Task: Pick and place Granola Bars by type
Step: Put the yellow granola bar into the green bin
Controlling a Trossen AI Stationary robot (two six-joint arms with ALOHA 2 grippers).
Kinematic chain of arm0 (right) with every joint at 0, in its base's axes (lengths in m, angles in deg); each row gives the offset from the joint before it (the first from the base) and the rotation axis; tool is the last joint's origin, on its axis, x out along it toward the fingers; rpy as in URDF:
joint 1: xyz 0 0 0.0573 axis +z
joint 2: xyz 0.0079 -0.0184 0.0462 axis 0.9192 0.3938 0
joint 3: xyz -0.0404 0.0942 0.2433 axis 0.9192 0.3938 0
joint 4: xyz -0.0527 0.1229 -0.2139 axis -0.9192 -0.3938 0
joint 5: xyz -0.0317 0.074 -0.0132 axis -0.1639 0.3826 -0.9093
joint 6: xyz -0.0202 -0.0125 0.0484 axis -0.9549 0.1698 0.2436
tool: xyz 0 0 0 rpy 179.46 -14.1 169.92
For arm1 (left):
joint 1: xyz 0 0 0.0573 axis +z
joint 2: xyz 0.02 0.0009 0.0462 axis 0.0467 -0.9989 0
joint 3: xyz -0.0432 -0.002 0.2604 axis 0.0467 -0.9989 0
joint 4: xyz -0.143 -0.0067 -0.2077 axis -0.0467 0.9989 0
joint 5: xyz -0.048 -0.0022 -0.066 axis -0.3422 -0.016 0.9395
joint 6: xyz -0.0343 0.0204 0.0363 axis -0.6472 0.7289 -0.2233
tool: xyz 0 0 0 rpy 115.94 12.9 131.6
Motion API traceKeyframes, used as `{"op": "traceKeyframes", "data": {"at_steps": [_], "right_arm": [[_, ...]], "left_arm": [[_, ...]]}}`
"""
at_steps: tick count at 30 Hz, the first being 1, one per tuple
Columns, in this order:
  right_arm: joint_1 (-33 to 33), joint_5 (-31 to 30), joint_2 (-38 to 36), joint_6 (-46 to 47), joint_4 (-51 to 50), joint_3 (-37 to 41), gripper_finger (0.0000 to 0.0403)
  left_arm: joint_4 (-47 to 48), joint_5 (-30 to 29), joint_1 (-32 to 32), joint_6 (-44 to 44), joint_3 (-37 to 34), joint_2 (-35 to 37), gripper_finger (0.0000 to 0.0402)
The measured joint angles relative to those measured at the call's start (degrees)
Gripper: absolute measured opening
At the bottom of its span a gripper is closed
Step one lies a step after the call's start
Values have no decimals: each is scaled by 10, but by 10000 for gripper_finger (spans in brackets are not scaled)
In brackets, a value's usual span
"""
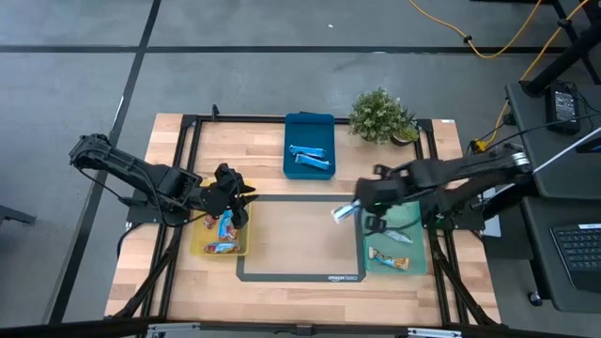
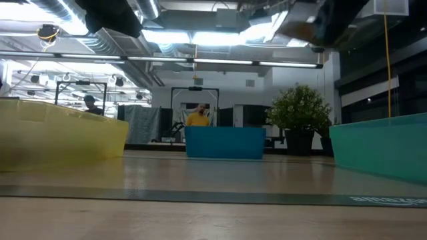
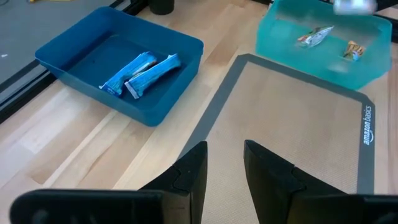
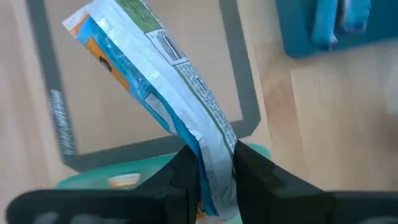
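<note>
At the left edge of the green tray (image 1: 409, 228), the right gripper (image 1: 355, 208) has its jaws clamped on a granola bar (image 4: 155, 87); carry it fully over the matching tray before releasing. The left gripper (image 3: 224, 165), jaws slightly apart and empty, waits above the yellow tray (image 1: 199, 246).

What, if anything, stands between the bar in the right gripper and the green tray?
Nothing visible does. The right gripper is shut on a wrapped bar held in the air at the mat's right edge, beside the green tray. That tray holds two bars but has bare floor left.
</note>
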Motion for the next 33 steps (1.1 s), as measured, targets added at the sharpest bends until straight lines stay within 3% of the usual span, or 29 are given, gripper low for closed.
{"op": "traceKeyframes", "data": {"at_steps": [10, 19, 27, 33], "right_arm": [[42, -50, -119, 135, -71, -7, 84], [170, -56, -138, 326, -174, 2, 84], [241, -58, -137, 533, -148, 105, 84], [251, -23, -137, 590, -70, 198, 84]], "left_arm": [[0, 0, 0, -2, 0, 0, 98], [0, -4, 0, -22, 0, 0, 98], [0, -11, 0, -22, 0, 0, 98], [0, -19, 1, -22, 0, 0, 98]]}}
